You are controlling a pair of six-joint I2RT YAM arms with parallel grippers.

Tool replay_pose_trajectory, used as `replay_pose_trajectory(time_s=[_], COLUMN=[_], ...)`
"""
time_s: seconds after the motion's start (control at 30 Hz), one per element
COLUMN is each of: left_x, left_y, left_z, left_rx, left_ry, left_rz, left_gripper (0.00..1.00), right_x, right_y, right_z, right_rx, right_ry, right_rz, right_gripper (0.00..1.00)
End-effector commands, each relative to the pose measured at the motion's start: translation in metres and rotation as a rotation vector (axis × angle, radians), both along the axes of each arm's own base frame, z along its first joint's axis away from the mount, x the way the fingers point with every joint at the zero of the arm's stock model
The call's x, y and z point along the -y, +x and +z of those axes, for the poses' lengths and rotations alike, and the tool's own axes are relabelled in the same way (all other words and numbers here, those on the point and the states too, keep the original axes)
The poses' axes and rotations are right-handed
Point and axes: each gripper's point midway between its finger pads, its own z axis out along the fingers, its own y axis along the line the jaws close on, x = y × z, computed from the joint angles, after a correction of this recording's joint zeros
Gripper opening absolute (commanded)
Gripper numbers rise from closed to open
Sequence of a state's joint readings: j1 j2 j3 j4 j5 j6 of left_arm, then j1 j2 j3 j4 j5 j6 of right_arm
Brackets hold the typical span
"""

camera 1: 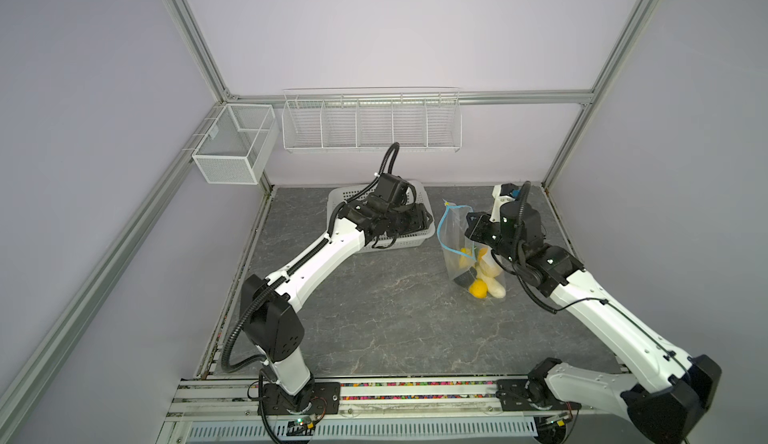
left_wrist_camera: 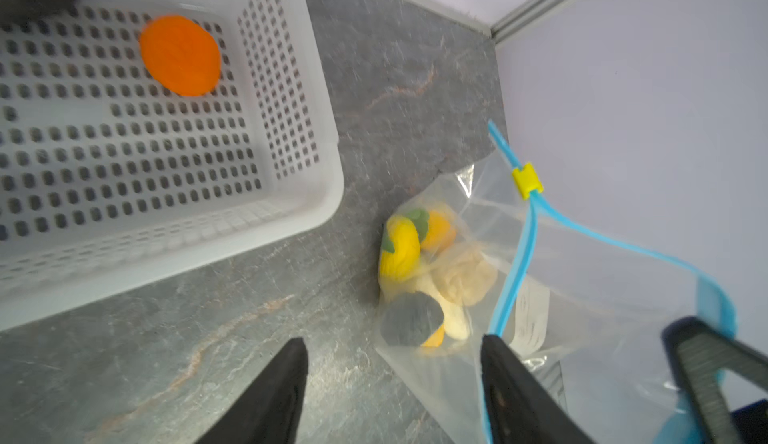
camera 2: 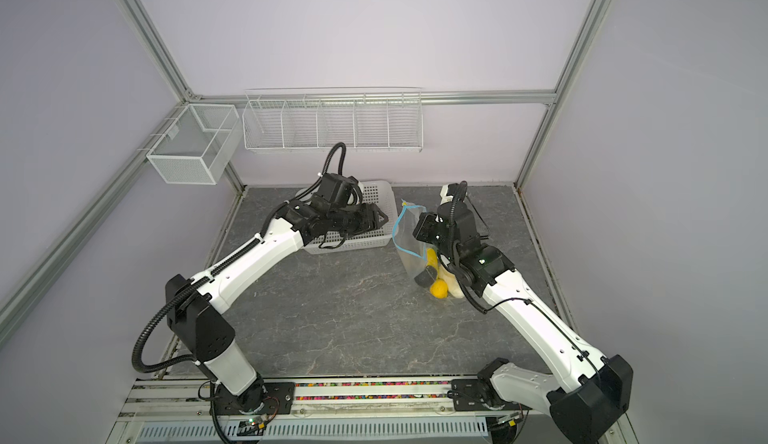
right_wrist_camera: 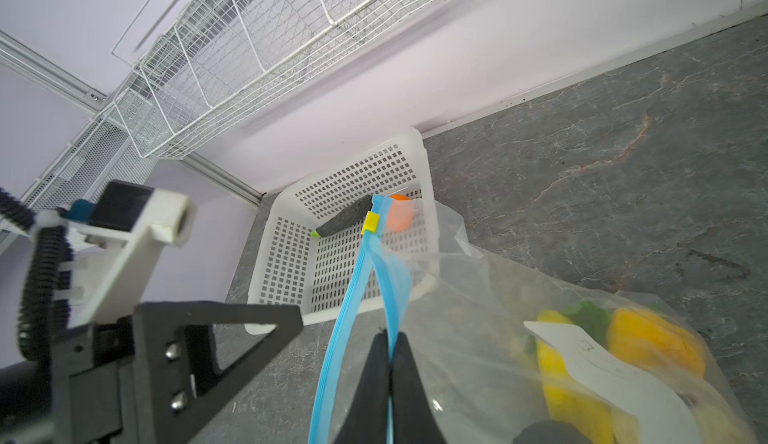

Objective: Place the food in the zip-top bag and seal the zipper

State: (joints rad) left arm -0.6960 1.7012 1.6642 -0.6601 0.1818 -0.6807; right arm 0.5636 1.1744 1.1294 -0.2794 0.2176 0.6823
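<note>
Zip-top bag [camera 1: 453,234]: upright at 2 o'clock on the table [camera 1: 374,321], mouth open, some food [camera 1: 478,289] inside. Right gripper [right_wrist_camera: 390,338] — clamped shut on the zipper [right_wrist_camera: 341,321] edge. Left gripper [left_wrist_camera: 392,346] — jaws spread, empty. Risk: the orange piece [left_wrist_camera: 179,55] waiting in the basket [left_wrist_camera: 291,217] at 12 o'clock could catch the slack mouth and drop outside.

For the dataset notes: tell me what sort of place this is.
Probably a robot test cell, not a kitchen: a metal frame with plain walls encloses the table, two robot arms stand at its front edge, and the bag holds toy food.
</note>
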Motion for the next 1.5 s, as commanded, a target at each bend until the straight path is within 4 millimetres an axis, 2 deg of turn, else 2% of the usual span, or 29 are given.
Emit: replay_pose_trajectory(time_s=[0.0,0.13,0.3,0.47,0.63,0.7,0.93,1.07,1.47], left_x=[-0.018,-0.038,-0.05,-0.047,-0.039,-0.035,-0.025,-0.024,-0.024], left_y=[0.016,0.047,0.089,0.128,0.158,0.166,0.183,0.189,0.208], left_z=[0.016,-0.002,-0.043,-0.08,-0.115,-0.127,-0.155,-0.17,-0.202], left_rx=[0.099,0.117,0.104,0.075,0.058,0.048,0.035,0.027,0.062], left_ry=[0.033,0.149,0.3,0.402,0.474,0.481,0.491,0.504,0.529], left_rz=[0.052,0.121,0.169,0.185,0.187,0.18,0.17,0.169,0.203], left_gripper=[0.7,0.74,0.75,0.76,0.77,0.77,0.94,0.94,0.82], right_x=[-0.01,-0.014,-0.018,-0.013,-0.01,-0.01,-0.01,-0.01,-0.013], right_y=[0.003,0.008,0.012,0.015,0.018,0.019,0.024,0.026,0.03], right_z=[0.001,-0.002,-0.008,-0.012,-0.019,-0.021,-0.029,-0.032,-0.039], right_rx=[0.012,0.009,-0.003,-0.003,-0.014,-0.018,-0.032,-0.038,-0.06], right_ry=[0.034,0.029,0.022,0.001,-0.009,-0.012,-0.015,-0.012,-0.01], right_rz=[0.017,0.019,0.027,0.009,0.002,0.003,0.005,0.004,0.012], right_gripper=[0.06,0.06,0.06,0.06,0.06,0.06,0.06,0.06,0.06])
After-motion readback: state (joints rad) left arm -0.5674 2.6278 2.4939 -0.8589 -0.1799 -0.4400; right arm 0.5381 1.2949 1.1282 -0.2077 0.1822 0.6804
